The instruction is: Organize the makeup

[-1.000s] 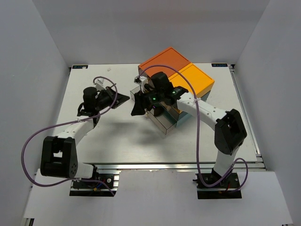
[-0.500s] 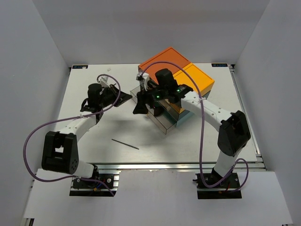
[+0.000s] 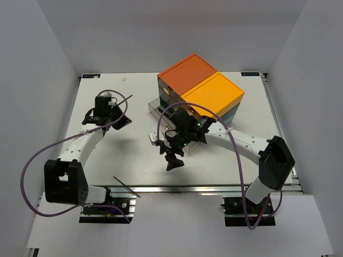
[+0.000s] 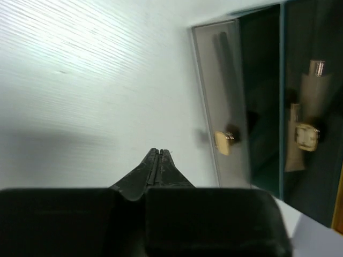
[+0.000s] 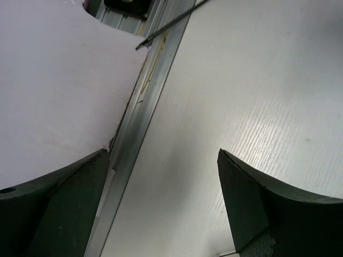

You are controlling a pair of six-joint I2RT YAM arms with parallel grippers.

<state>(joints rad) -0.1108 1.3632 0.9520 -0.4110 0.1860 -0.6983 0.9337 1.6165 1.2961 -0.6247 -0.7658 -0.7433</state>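
A thin black stick [image 3: 126, 187] lies slanted across the table's front edge, its tip over the metal rail; it also shows in the right wrist view [image 5: 170, 24]. My right gripper [image 3: 172, 159] [image 5: 162, 152] is open and empty, low over the front of the table, to the right of the stick. My left gripper [image 3: 123, 121] [image 4: 157, 151] is shut, with nothing visible between its tips, left of the drawer box. A clear pulled-out drawer [image 4: 228, 96] holds a black brush [image 4: 222, 51] and a beige gold-tipped piece [image 4: 224, 142]. Another gold-tipped beige tube [image 4: 305, 136] lies in the dark drawer beside it.
The big drawer box with orange top [image 3: 187, 72] and yellow top [image 3: 213, 93] stands at the back centre, drawers [image 3: 158, 107] pulled out toward the left front. The aluminium rail [image 5: 140, 107] runs along the table's front edge. A thin dark line [image 3: 124, 99] shows beside my left wrist.
The black stick went from the middle front of the table to the front edge. My right gripper left the drawers and came down toward the front. My left gripper drew back left.
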